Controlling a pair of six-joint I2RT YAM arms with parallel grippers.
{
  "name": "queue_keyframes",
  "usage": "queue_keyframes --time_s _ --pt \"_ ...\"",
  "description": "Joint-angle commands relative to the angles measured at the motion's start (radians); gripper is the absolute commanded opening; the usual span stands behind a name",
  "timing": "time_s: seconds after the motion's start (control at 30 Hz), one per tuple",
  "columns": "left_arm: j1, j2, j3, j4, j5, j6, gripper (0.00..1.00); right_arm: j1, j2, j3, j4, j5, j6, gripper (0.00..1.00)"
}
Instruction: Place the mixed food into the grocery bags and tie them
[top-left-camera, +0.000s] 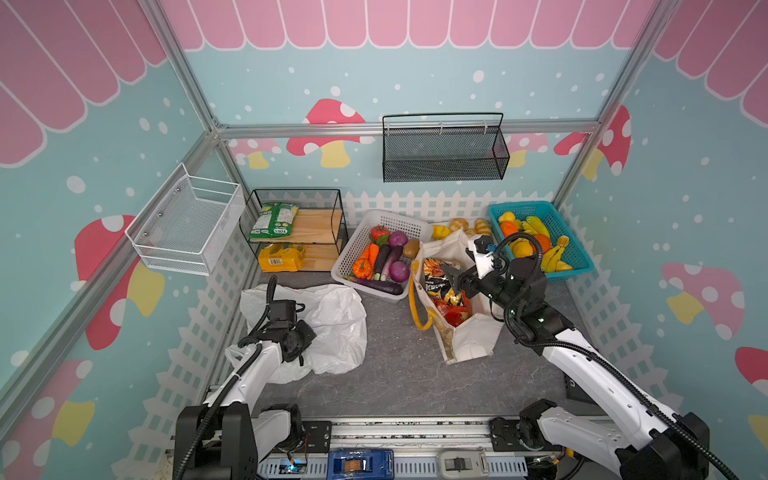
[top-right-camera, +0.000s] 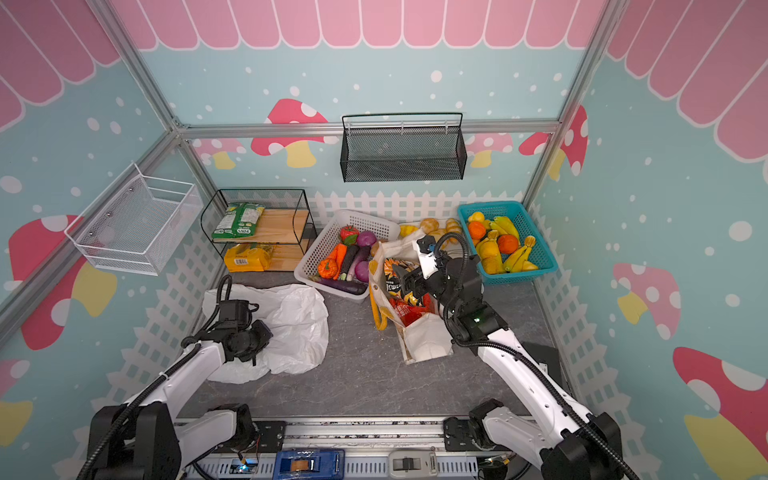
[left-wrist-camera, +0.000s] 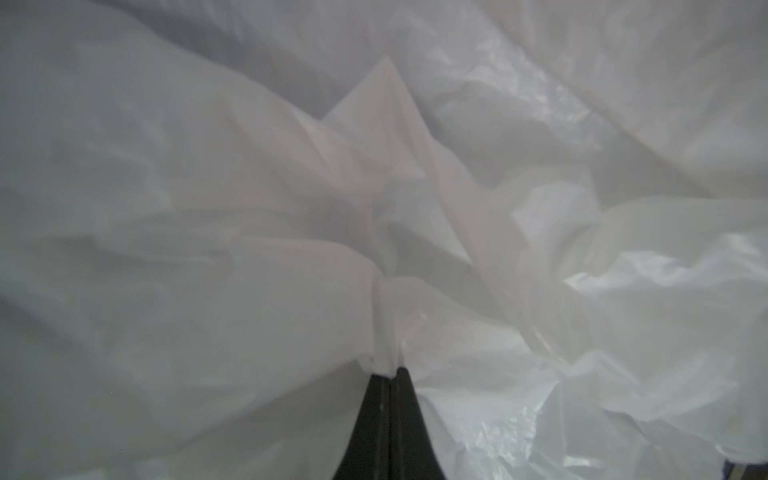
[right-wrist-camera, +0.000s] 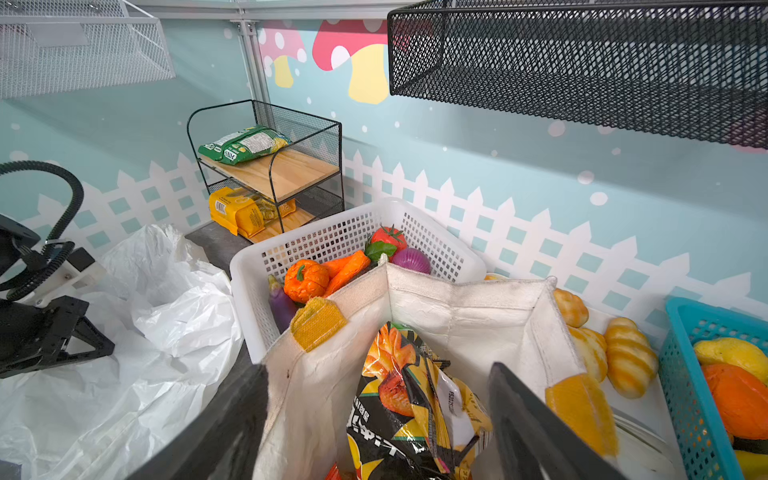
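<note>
**Both top views:** a red crisp packet (top-left-camera: 455, 316) and a snack packet (top-left-camera: 436, 270) are contained in the canvas tote (top-left-camera: 473, 340). The white plastic bag (top-left-camera: 336, 328), contents hidden, is spread left of the tote.

**Left wrist:** a bag fold is pinched by the closed left gripper (left-wrist-camera: 390, 372).

**Right wrist:** the right gripper (right-wrist-camera: 374, 419) is spread wide over the tote's mouth, apparently gripping nothing.

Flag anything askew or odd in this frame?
Nothing spilled or damaged. The white bag lies collapsed and crumpled on the table, no open mouth showing, with the left gripper shut on a fold. The tote sags out of square, one yellow handle flopped outward.
</note>
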Motion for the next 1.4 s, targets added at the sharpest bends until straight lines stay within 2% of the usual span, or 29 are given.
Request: queue_keyframes --time_s 0.0,0.07,0.17,0.3,0.37,0.47,0.67,0.93,1.07,1.13,1.27,1.37 --pt "-0.08 -0.114 0.064 0.008 -0.014 0.049 0.0 0.004 -0.001 0.034 -0.01 0.025 -0.001 0.84" --pt "-0.156 -0.182 0.107 -0.014 -0.03 0.066 0.0 0.004 -0.006 0.038 -0.01 0.038 -0.005 0.84" --pt "-0.316 -0.268 0.188 -0.034 -0.125 0.089 0.0 0.005 -0.002 0.051 -0.008 0.039 0.002 0.84" --pt "-0.551 -0.314 0.326 -0.028 -0.251 0.236 0.0 0.004 0.004 0.078 -0.012 0.024 0.01 0.84" --pt "-0.615 -0.3 0.416 -0.026 -0.242 0.34 0.0 0.005 -0.001 0.083 -0.013 0.03 0.008 0.84" --pt "-0.67 -0.257 0.563 -0.032 -0.167 0.477 0.0 0.005 -0.003 0.109 -0.039 0.044 -0.01 0.84" --pt "-0.707 -0.171 0.816 -0.098 0.064 0.696 0.0 0.003 0.0 0.218 -0.136 0.053 -0.073 0.84" --pt "-0.707 -0.026 1.018 -0.391 0.124 0.939 0.0 -0.064 0.004 0.354 -0.178 -0.019 -0.056 0.85" --pt "-0.709 -0.011 1.023 -0.514 0.07 1.129 0.0 -0.066 0.017 0.388 -0.165 -0.066 -0.079 0.85" --pt "-0.709 -0.022 1.0 -0.516 -0.003 1.203 0.0 -0.066 0.032 0.395 -0.139 -0.152 -0.1 0.85" --pt "-0.709 -0.044 0.97 -0.525 -0.091 1.425 0.0 -0.066 0.114 0.428 -0.087 -0.336 -0.108 0.84" --pt "-0.709 -0.043 0.992 -0.526 -0.181 1.527 0.0 -0.064 0.193 0.486 -0.095 -0.441 -0.123 0.84"
